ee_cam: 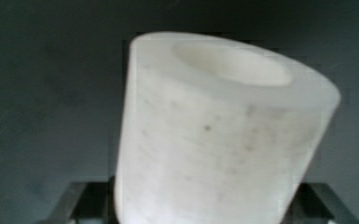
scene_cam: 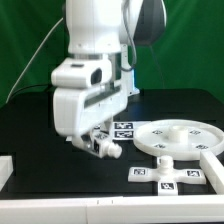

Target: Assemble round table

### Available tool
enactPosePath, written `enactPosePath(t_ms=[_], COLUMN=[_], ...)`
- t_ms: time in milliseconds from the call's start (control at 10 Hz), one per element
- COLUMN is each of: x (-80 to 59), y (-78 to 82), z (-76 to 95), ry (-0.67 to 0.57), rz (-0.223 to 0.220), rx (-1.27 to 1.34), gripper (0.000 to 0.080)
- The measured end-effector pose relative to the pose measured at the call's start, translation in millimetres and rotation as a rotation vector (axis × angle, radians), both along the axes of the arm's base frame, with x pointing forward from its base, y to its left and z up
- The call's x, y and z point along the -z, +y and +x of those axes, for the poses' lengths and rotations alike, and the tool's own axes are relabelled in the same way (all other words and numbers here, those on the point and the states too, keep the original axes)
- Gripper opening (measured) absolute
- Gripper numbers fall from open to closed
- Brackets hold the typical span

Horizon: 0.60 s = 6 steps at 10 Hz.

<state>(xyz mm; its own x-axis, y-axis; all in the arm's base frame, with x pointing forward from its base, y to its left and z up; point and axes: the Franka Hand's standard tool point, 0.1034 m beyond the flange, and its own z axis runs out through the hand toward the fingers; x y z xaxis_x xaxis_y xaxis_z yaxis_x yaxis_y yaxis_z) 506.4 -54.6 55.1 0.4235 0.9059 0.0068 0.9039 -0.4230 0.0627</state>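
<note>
Black tabletop (scene_cam: 35,135) — both views show leg (ee_cam: 220,130) clamped.

The leg (ee_cam: 220,130) is seen as white, perhaps faintly speckled, the round disc (scene_cam: 182,136) is shown white, and the work surface (scene_cam: 35,135) is rendered black against a green backdrop (scene_cam: 200,60).

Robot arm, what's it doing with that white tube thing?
The arm's end effector holds the leg, a short white tube, low near the black table. The disc lies flat toward the exterior view's right, with the base nearer the camera. The leg isn't joined to either yet.
</note>
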Motion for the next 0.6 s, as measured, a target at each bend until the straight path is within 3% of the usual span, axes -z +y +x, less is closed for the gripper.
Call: enactPosePath(t_ms=[100, 400, 500, 600], x=[-6.4, -3.1, -1.6, 2.7], y=[-14.0, -14.6, -21.0, -41.3], z=[-12.5, -13.1, -16.9, -29.2], ry=[-0.019, -0.012, -0.004, 0.017], rz=[-0.004, -0.004, -0.014, -0.026], rx=[-0.027, -0.020, -0.137, -0.337], gripper=[0.0400, 0.0400, 0.0400, 0.0400])
